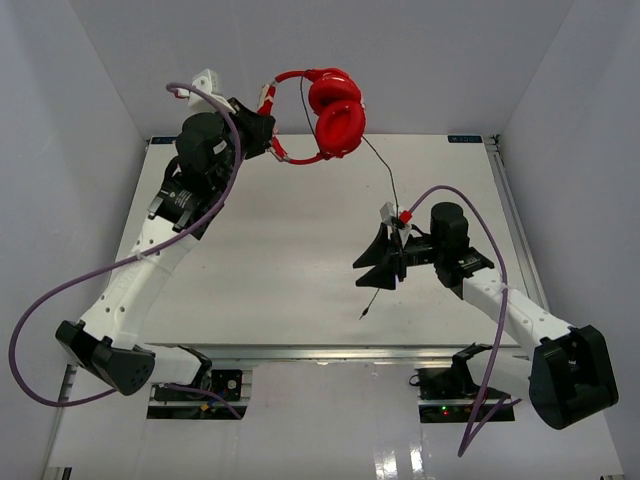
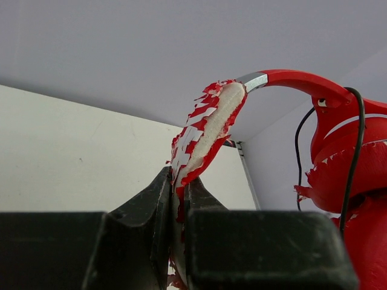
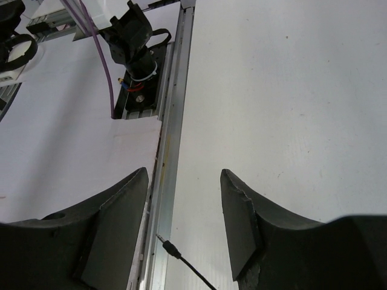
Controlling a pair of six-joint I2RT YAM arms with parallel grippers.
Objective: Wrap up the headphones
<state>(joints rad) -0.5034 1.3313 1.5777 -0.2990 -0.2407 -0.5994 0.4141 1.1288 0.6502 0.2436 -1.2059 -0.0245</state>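
Note:
The red headphones (image 1: 335,115) hang in the air over the table's back edge. My left gripper (image 1: 262,130) is shut on their peeling red-and-white headband (image 2: 211,121), which is pinched between the jaws of the left gripper (image 2: 179,181). The two cups (image 2: 351,169) dangle to the right of it. A thin dark cable (image 1: 383,165) drops from the cups to my right gripper (image 1: 372,268), and its plug (image 1: 362,316) hangs just below. In the right wrist view the right gripper (image 3: 184,181) stands open, with the plug (image 3: 171,248) loose between the fingers, touching neither.
The white table (image 1: 280,260) has a metal rail (image 3: 172,121) along its near edge. Beyond the rail sits a black arm mount (image 3: 133,42) with a purple cable (image 3: 103,66). Purple robot cables (image 1: 60,290) loop beside both arms. Grey walls enclose the table.

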